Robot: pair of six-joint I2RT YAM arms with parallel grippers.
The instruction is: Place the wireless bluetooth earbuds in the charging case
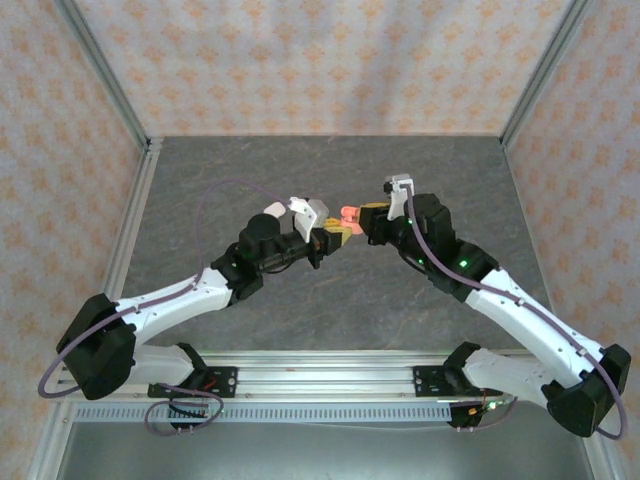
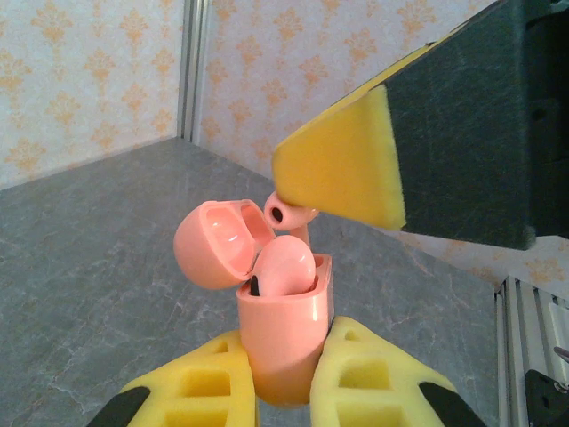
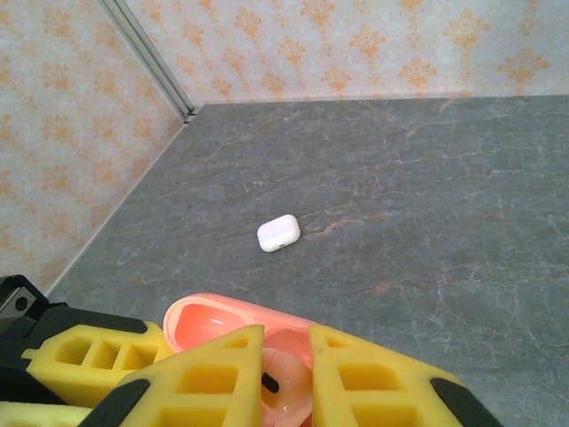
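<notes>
Now our left gripper (image 2: 284,382) clamps the open pink charging case (image 2: 284,325) above the desk (image 3: 427,196). Our right gripper (image 3: 286,378) pinches a coral earbud (image 2: 287,212) just over it; next we should lower it squarely into its socket.

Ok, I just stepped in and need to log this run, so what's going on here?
The left tool holds an open coral-pink charging case upright, with one pink earbud already sitting in it. The right tool pinches a second pink earbud just above the case's open top, not yet seated. A white case lies on the table, away from both.
</notes>
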